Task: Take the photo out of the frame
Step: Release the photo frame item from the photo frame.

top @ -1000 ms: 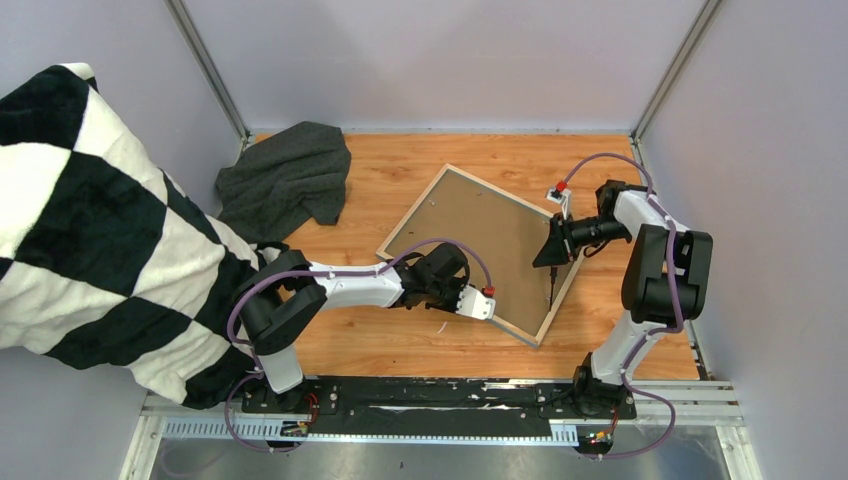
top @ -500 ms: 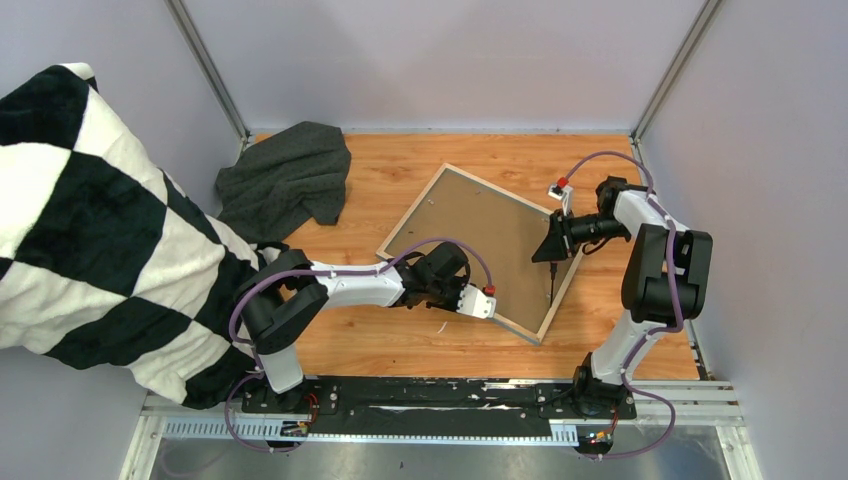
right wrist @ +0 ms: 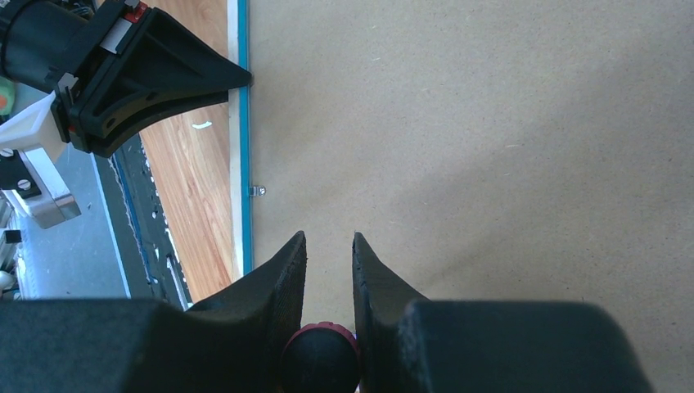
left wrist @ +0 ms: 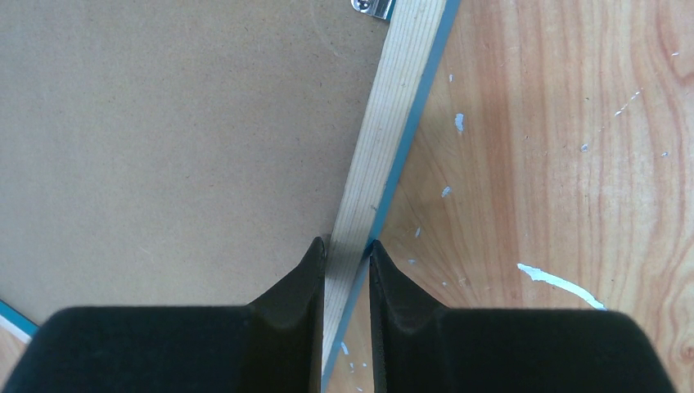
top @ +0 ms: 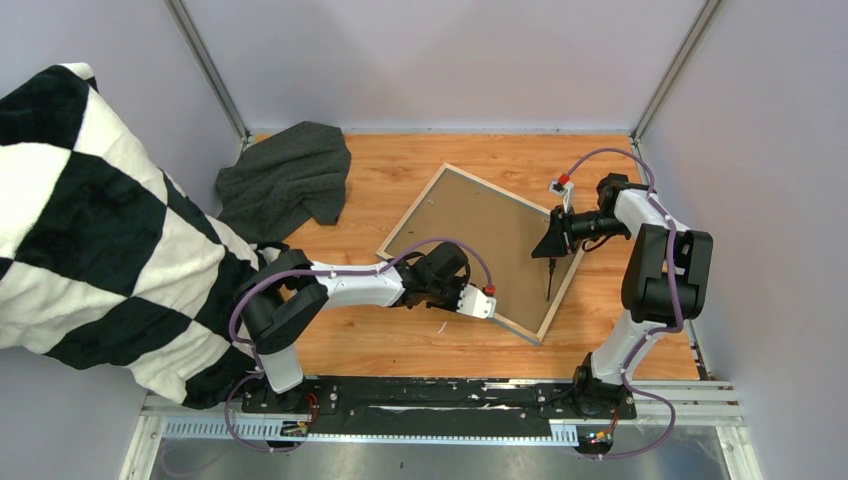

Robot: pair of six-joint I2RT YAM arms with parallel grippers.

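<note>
Left tool [left wrist: 345, 246] is closed on the pale wood rail of the frame [left wrist: 372, 164], with one finger on the inner side next to the brown backing board [left wrist: 164, 147] and the other on the outer side, where a thin blue line of the front shows. From where I stand it pins the near edge of the frame down on the worktop [top: 400, 345].

Right tool [right wrist: 328, 237] hovers over the board near the right edge. Its fingers are almost together, and a dark rod [top: 548, 283] hangs from them towards the board – the dark red knob of this rod sits between the finger roots, so I judge the tool is closed on it.

The frame lies face down, turned at an angle, in the middle of the worktop. One small metal clip [right wrist: 258, 190] is seen at the rail. The photo is not visible; I suppose it is under the board, inside the frame.

So the task looks to be at an early stage: the frame is held and the rod is ready, but the board is not yet lifted and the photo is not yet out. The clips, the board and the photo itself are left to do.

A grey cloth [top: 285, 180] lies at the far left – beside it a checked blanket [top: 80, 220].
</note>
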